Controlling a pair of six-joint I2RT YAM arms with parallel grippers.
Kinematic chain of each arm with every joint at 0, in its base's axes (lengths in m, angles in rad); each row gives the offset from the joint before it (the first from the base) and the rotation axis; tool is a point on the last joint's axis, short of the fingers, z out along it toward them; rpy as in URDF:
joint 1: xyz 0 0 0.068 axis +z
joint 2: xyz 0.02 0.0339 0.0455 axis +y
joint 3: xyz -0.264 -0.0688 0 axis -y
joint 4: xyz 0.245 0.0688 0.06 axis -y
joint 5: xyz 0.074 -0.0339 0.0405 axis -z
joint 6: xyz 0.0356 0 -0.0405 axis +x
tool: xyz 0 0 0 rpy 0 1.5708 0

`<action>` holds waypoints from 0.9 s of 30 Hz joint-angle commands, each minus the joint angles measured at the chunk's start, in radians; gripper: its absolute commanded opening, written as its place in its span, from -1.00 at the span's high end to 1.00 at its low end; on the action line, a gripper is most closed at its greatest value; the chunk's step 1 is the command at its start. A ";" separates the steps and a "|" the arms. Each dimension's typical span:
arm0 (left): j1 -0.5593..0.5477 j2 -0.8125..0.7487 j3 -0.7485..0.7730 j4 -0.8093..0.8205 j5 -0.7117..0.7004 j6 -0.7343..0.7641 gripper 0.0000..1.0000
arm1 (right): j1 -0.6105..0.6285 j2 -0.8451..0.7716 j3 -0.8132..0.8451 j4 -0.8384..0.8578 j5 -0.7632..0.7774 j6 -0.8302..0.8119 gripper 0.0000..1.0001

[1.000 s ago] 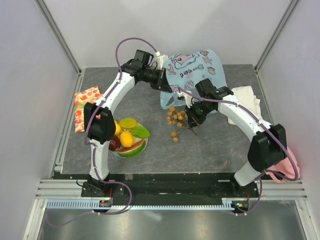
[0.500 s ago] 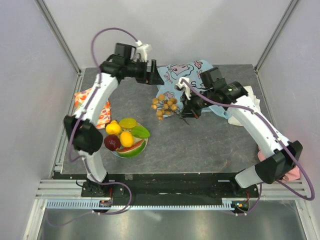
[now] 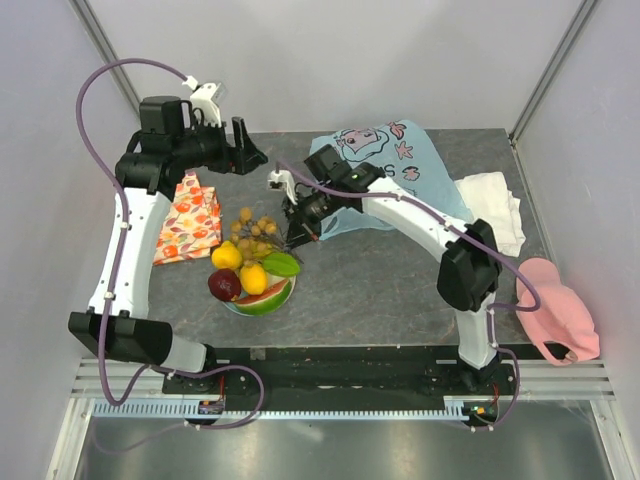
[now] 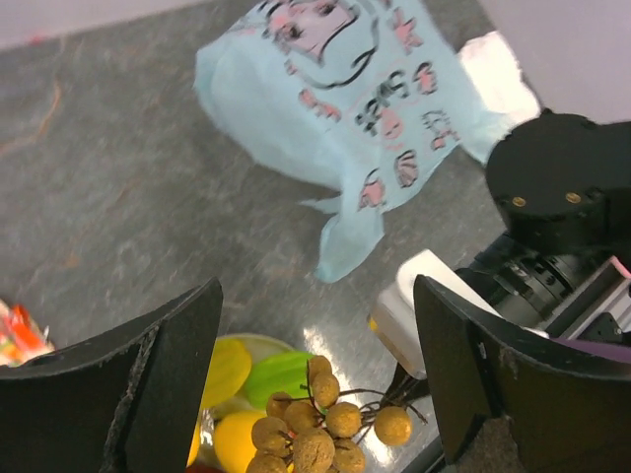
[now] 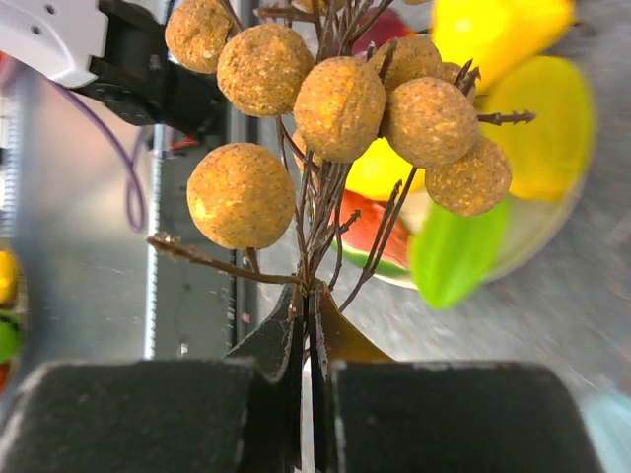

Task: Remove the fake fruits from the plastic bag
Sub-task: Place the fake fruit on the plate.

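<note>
Nearest, the plate carries six fake fruits: lemon, apple, orange, watermelon slice, green piece and flat yellow piece.

Just beyond its far rim is the grape bunch. The right gripper is clenched on the gathered stems. The bunch's long axis runs leftward from the pincer, berries leading. The plate lies to the near-left of the pincer, so the right arm is the nearer one for the set-down. Whether the lowest berries touch the plated fruit cannot be told from overhead.

Farther right, the plastic bag lies flat on the table and appears emptied.

Far left, the left gripper hovers with fingers spread wide, grasping nothing, well apart from the bag.

Judgement: the last fruit is out and needs only lowering and release.
</note>
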State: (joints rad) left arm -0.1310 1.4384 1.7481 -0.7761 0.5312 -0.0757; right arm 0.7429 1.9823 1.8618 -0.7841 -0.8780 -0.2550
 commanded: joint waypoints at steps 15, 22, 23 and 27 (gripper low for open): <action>0.106 -0.127 -0.208 0.008 0.053 -0.006 -0.68 | 0.084 0.214 0.042 0.106 -0.142 0.177 0.81; 0.116 -0.122 -0.200 0.014 0.078 -0.015 -0.68 | 0.081 0.262 0.065 0.129 -0.084 0.230 0.06; 0.116 -0.121 -0.202 0.014 0.078 -0.015 -0.68 | 0.081 0.266 0.076 0.132 -0.078 0.246 -0.08; 0.117 -0.124 -0.205 0.012 0.088 -0.013 -0.68 | 0.062 0.204 0.073 0.126 -0.050 0.241 -0.74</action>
State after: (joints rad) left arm -0.0208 1.3304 1.5475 -0.7902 0.5827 -0.0772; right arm 0.8207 2.2421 1.8919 -0.6880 -0.9440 -0.0265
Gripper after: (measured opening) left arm 0.840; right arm 0.803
